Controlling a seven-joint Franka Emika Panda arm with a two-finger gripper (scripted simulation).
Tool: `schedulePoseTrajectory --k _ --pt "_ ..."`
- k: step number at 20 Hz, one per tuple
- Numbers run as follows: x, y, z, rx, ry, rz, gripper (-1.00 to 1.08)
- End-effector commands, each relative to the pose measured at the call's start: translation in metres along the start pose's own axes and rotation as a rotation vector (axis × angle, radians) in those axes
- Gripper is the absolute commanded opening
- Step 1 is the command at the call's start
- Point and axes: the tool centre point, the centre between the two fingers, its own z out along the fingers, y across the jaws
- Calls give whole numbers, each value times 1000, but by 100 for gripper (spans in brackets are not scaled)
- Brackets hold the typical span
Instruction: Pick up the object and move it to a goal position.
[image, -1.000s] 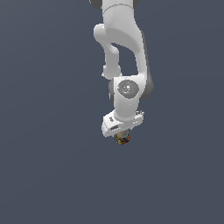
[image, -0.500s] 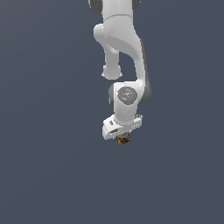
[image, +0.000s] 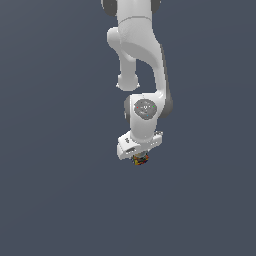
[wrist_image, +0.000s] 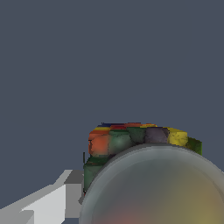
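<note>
In the exterior view the white arm (image: 142, 75) hangs down from the top of the frame against a plain dark grey-blue backdrop. The end effector (image: 140, 156) points downward, and the object (image: 140, 160) sits directly under it, tucked tight between the fingers, its red, yellow and blue speckles just peeking out below the white hand. In the wrist view the object (wrist_image: 140, 144) fills the lower frame, its greyish round top nearest the camera, one pale finger (wrist_image: 48, 199) touching its side. The end effector is open wide around the object.
</note>
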Motion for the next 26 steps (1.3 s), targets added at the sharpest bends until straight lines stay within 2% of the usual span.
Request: schedulePoseTrajectory --k 1,13,26 --pt "0 0 -1 0 1 0 -100" --pt "-21 6 -41 0 1 0 -100" --pt "-76 21 -148 0 1 0 -100"
